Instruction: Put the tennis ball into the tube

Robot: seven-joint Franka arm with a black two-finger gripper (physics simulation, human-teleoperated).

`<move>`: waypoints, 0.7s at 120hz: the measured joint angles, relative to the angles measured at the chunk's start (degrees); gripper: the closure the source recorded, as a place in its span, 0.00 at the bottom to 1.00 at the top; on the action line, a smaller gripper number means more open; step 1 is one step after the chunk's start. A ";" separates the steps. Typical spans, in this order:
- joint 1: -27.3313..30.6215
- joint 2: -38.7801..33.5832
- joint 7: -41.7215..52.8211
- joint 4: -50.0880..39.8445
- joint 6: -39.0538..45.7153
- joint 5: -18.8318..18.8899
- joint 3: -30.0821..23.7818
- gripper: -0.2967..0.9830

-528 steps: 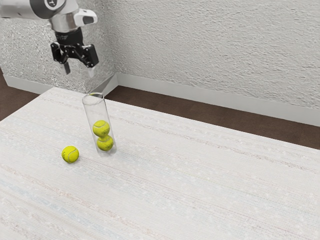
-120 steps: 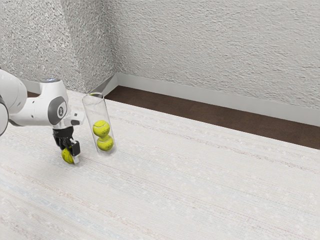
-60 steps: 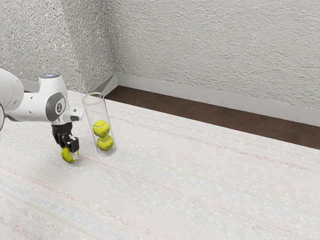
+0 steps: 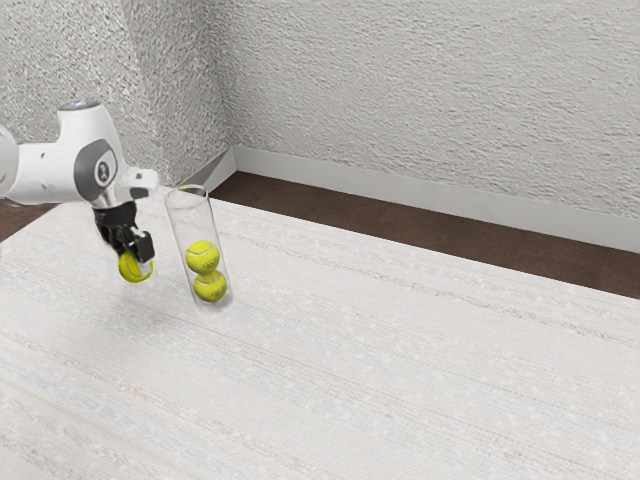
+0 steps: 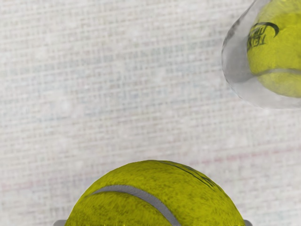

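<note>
My gripper (image 4: 137, 263) is shut on a yellow tennis ball (image 4: 130, 267), which hangs above the table beside the clear tube. In the wrist view the held ball (image 5: 150, 197) bulges large at the lower edge, with the gripper's (image 5: 153, 223) fingertips just peeking out at its two sides. The transparent tube (image 4: 190, 215) stands upright, its open rim higher than the held ball. Inside it, one tennis ball (image 4: 202, 257) rests on another (image 4: 210, 287) at the bottom. The tube's wall (image 5: 235, 61) and a ball (image 5: 277, 52) within it are in the wrist view too.
A pale woven-textured table (image 4: 380, 340) carries the tube. Behind its far edge lie a dark brown floor (image 4: 400, 223) and a rough grey wall (image 4: 430, 100). The tube stands close to the hand, toward the exterior view's right.
From over the table, my hand came down to the loose ball and closed on it. In the last half second hand and ball have risen off the tabletop. The tube has stayed put.
</note>
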 joint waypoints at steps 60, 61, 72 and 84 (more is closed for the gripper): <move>-0.17 1.25 -1.52 31.18 -24.42 3.47 -7.18 0.48; -0.20 1.47 -1.59 31.51 -24.64 3.47 -7.33 0.48; -0.50 2.89 -2.44 33.31 -26.51 3.52 -8.74 0.49; -0.67 3.25 -3.31 33.52 -27.71 3.68 -9.39 0.50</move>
